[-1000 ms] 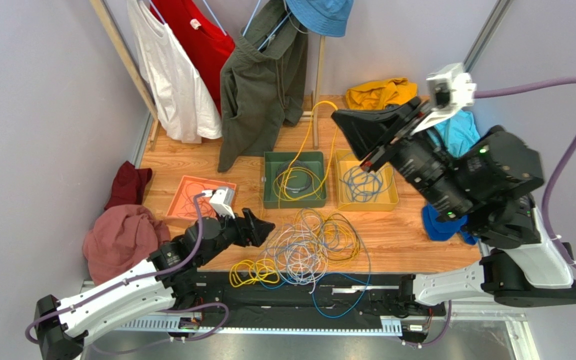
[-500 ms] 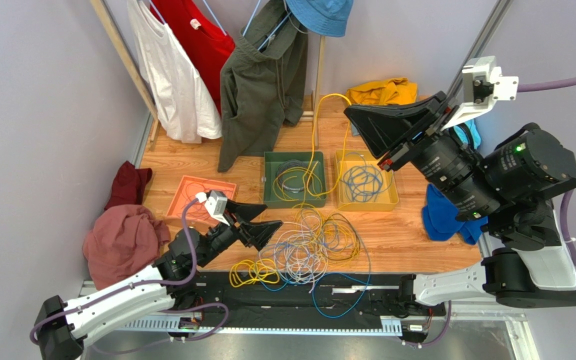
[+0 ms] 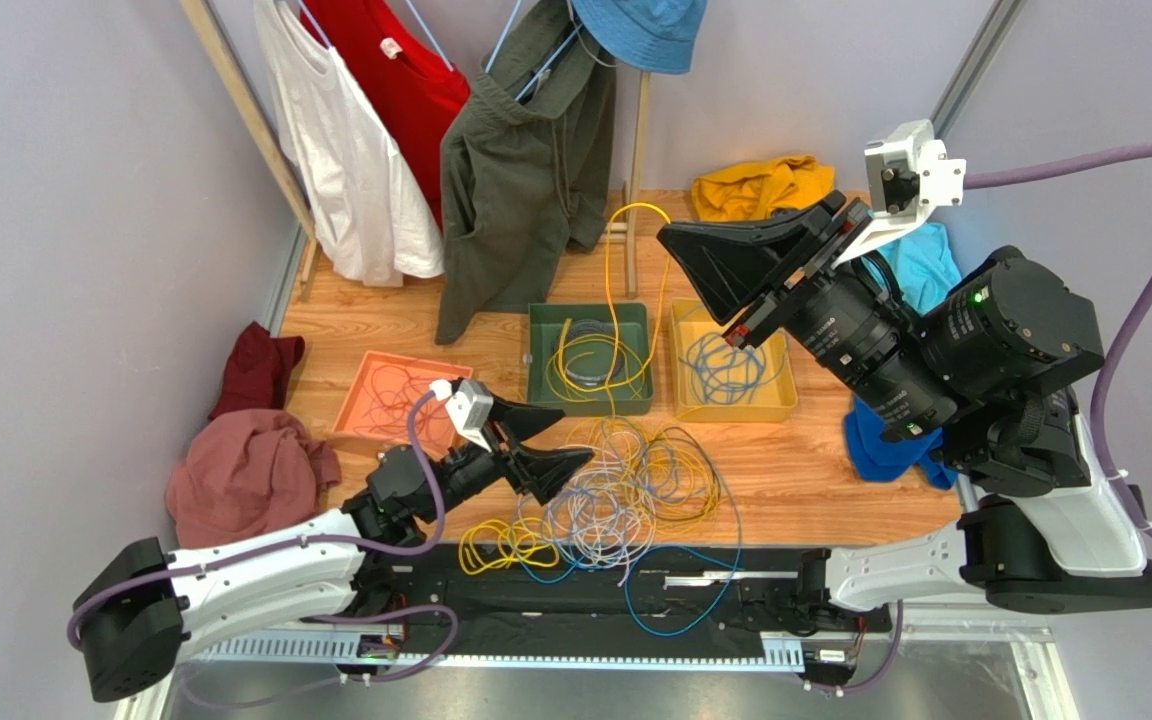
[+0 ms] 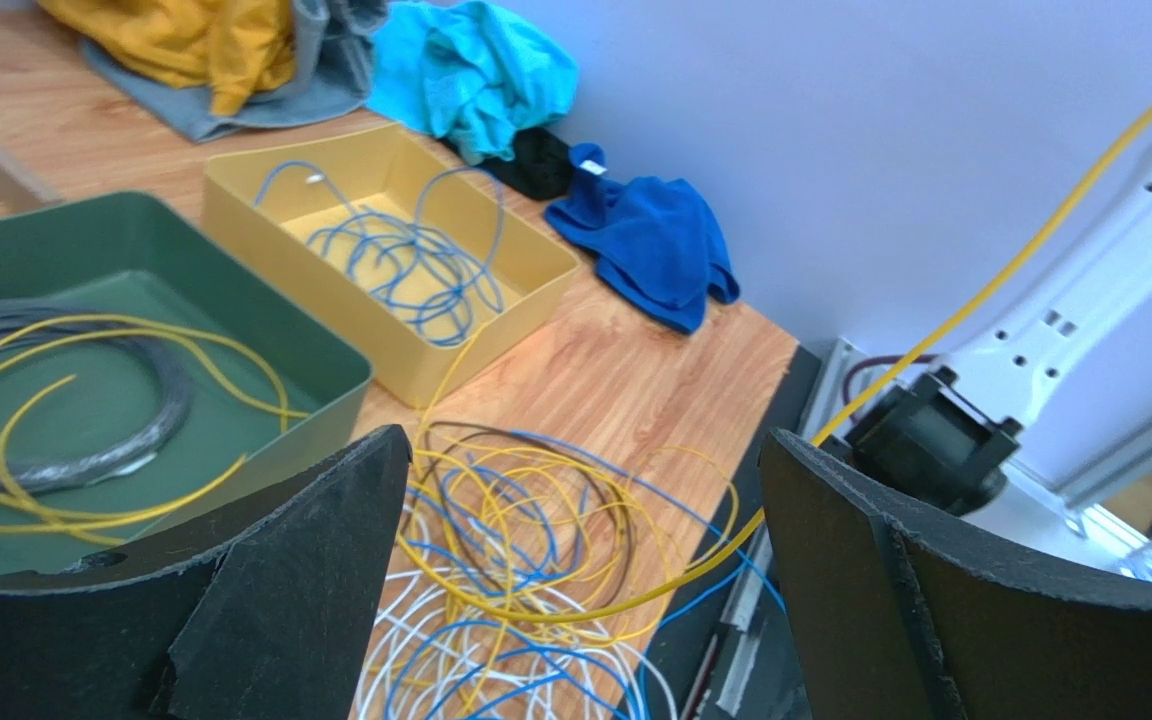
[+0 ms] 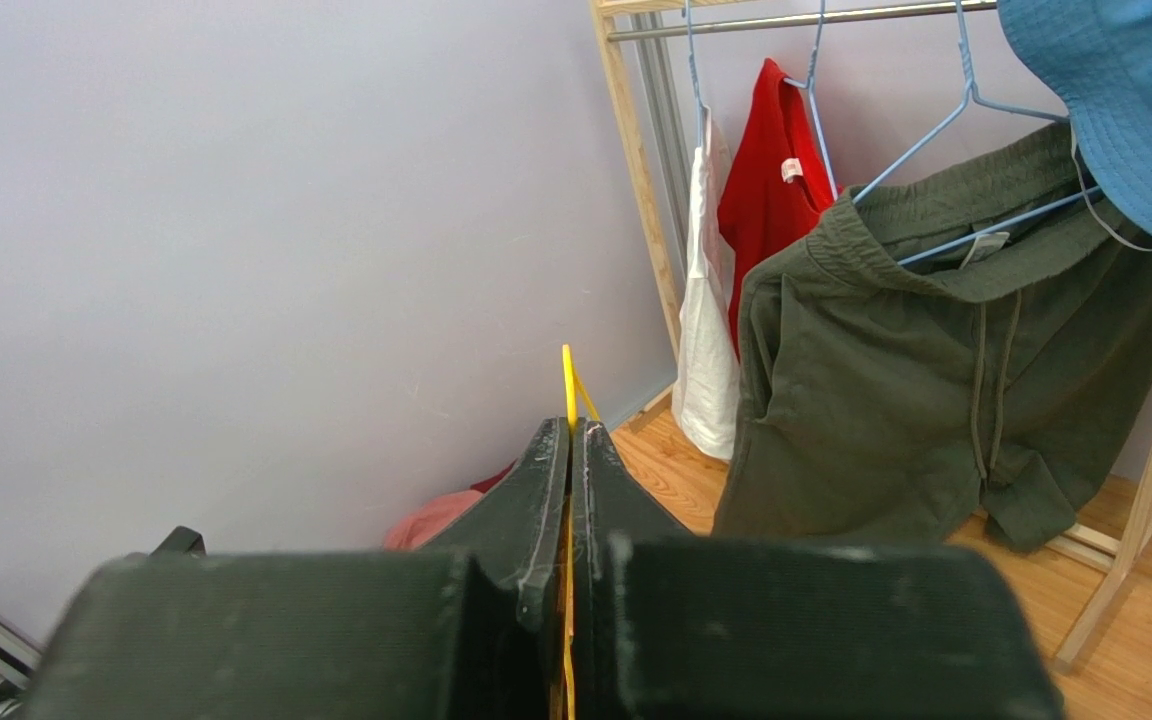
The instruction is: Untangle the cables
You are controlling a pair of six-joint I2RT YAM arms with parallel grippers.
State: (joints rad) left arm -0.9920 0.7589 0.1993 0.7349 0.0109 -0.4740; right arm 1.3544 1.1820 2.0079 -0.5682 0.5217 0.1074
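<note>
The right gripper (image 3: 671, 237) hung high above the far side of the green tray (image 3: 537, 360). Its jaws were pressed together on a single yellow cable (image 3: 606, 293), and the wrist view showed the strand nipped flat between the fingers (image 5: 545, 480). From that pinch the cable arced down into the green tray and lay looped over a grey coil there.

The biggest worry was the heap of cables (image 3: 620, 488) just on the near side of the green tray, with yellow, blue and white-grey strands all knotted together. In the left wrist view a taut yellow line climbed out of that heap. If that was the held strand, I'd say any further lift would have dragged the whole tangle along and cinched it tighter.

Next came the trays. A hard pull could have whipped the yellow loops back out of the green tray, or snagged the blue cable in the yellow tray (image 3: 732, 413) right beside it.

The left gripper (image 3: 575, 435) hung well above the heap's edge on the green tray's near side, with its jaws spread wide and nothing between them. Closing there risked grabbing several strands at once.

The smallest risk was that the thin yellow cable might simply slip out of that flat pinch.
</note>
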